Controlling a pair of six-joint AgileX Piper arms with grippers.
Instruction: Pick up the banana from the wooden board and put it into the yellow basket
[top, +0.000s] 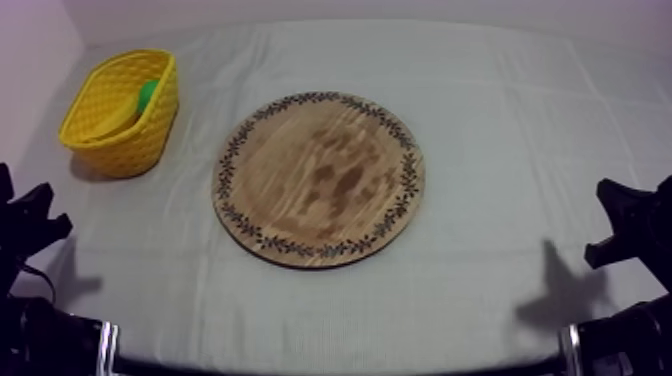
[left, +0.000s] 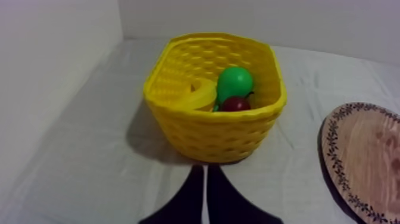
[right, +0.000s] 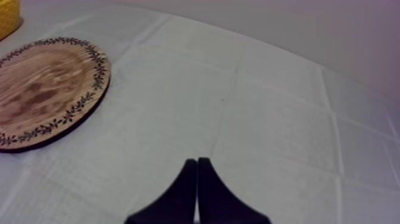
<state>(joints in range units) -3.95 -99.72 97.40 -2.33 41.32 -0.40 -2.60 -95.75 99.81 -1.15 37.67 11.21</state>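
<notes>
The banana (top: 113, 121) lies inside the yellow basket (top: 128, 150) at the table's far left, next to a green pear (top: 148, 94). From the left wrist, the banana (left: 200, 95) curves along the basket's (left: 214, 140) near wall, beside the pear (left: 234, 82) and a small red fruit (left: 236, 104). The round wooden board (top: 320, 178) in the middle carries nothing. My left gripper (left: 204, 171) is shut on nothing, just short of the basket. My right gripper (right: 196, 164) is shut too, over bare cloth to the right of the board (right: 41, 89).
Both arms sit low at the table's front corners, left (top: 30, 225) and right (top: 625, 225). A wall rises close behind and to the left of the basket. The board's edge (left: 363, 161) lies to the right of the basket, and a basket corner (right: 7, 15) lies beyond the board.
</notes>
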